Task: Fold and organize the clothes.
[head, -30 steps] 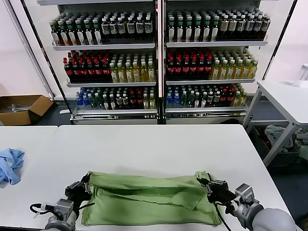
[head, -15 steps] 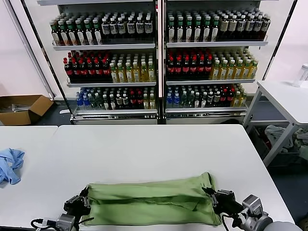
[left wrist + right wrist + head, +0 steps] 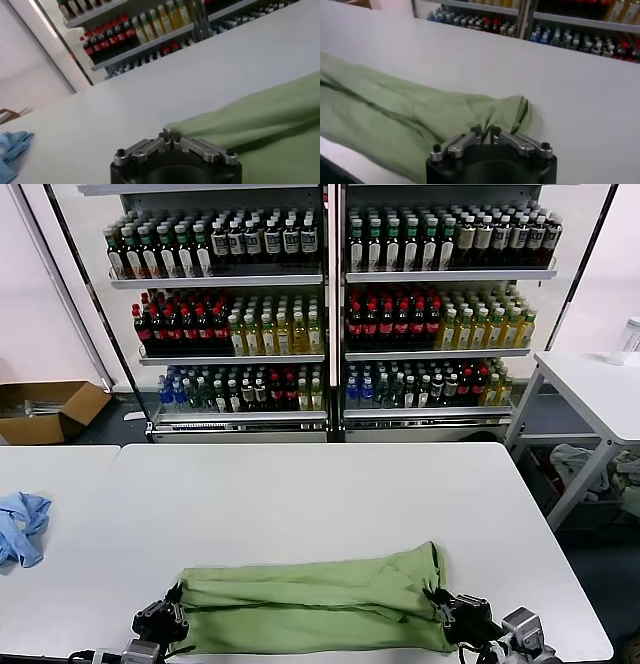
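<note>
The light green polo shirt (image 3: 310,599) lies folded into a long band along the table's front edge. Its collar, buttons and chest graphic are hidden. My left gripper (image 3: 172,616) is shut on the shirt's left end; in the left wrist view its fingertips (image 3: 170,134) pinch the edge of the green cloth (image 3: 260,115). My right gripper (image 3: 446,620) is starting to open at the shirt's right end; in the right wrist view its jaws (image 3: 484,133) are at a gathered fold of the cloth (image 3: 395,115). Both grippers sit low, just above the table.
A small light blue cloth (image 3: 20,526) lies at the far left of the table (image 3: 320,494) and shows in the left wrist view (image 3: 12,145). Drink shelves (image 3: 330,314) stand behind the table. A second white table (image 3: 600,389) is at the right.
Both grippers have moved back toward the front edge and down, carrying the shirt's held edge. The raised, open fold has flattened into a narrow band.
</note>
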